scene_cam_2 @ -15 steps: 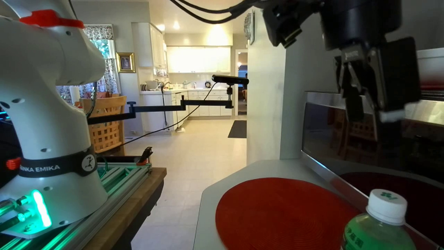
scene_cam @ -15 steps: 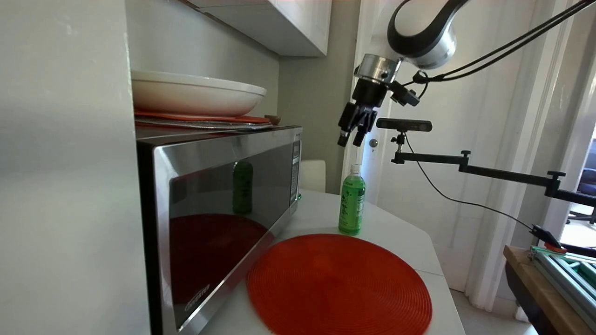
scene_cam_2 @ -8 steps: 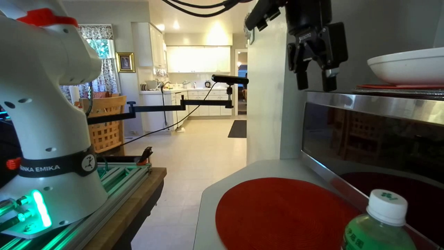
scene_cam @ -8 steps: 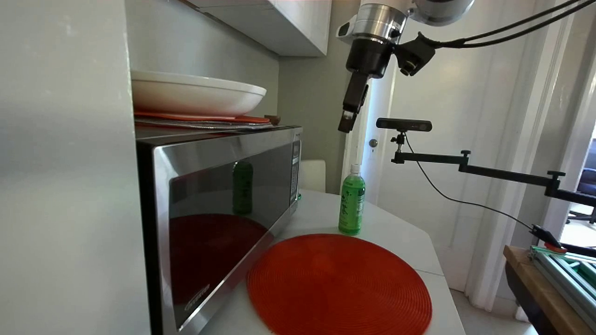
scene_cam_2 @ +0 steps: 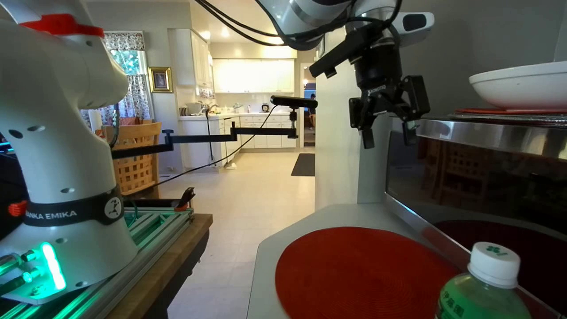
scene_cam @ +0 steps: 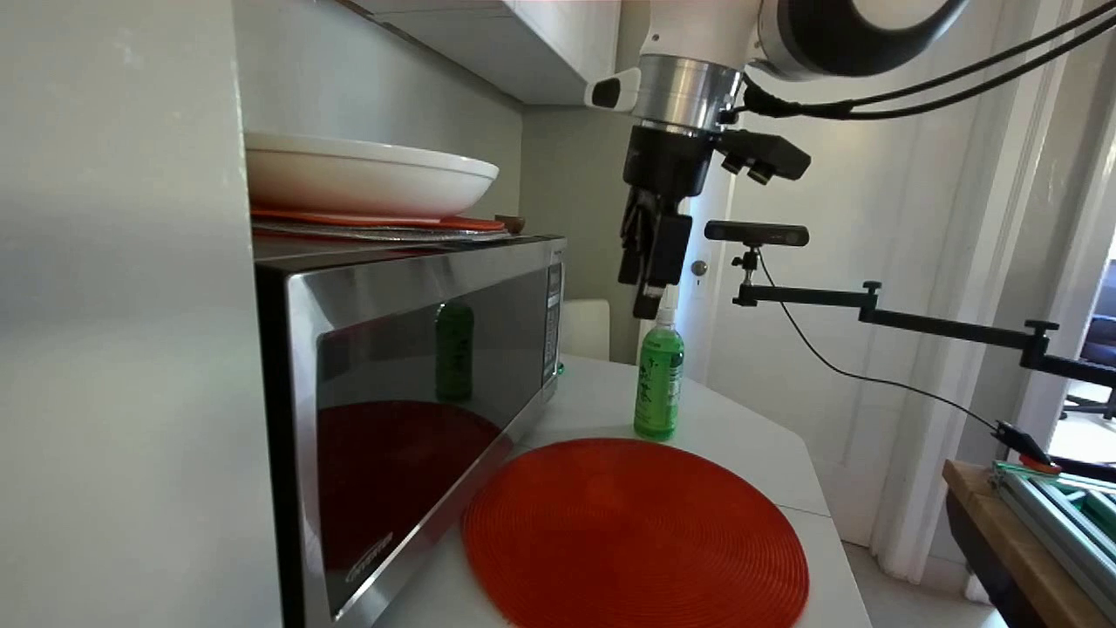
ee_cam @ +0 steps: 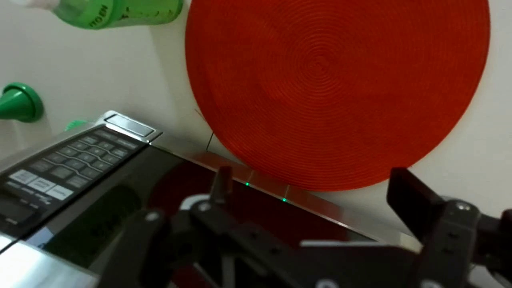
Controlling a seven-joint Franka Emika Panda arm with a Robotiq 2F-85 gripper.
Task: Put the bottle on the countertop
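Observation:
A green bottle with a white cap [scene_cam: 659, 384] stands upright on the white countertop [scene_cam: 750, 445], beside the red round mat [scene_cam: 636, 532]. Its cap and upper part [scene_cam_2: 494, 270] show close up in an exterior view. In the wrist view the bottle [ee_cam: 124, 13] lies at the top left, cut by the frame edge. My gripper [scene_cam_2: 389, 138] hangs in the air above the counter, its two fingers apart with nothing between them. It also shows in an exterior view [scene_cam: 638, 292], apart from the bottle. In the wrist view the fingers [ee_cam: 310, 184] span the microwave's edge and the mat's rim.
A microwave [scene_cam: 436, 392] stands along the counter, with a white bowl [scene_cam: 370, 174] and flat red mats on top. A green cone-shaped thing [ee_cam: 21, 103] is near the microwave's keypad end. A camera on a black arm [scene_cam: 757, 234] and a wall cabinet [scene_cam: 523, 48] are nearby.
My gripper has swung away from the bottle toward the far part of the mat, then come lower in the last half second. The wrist has turned. The bottle has not moved.

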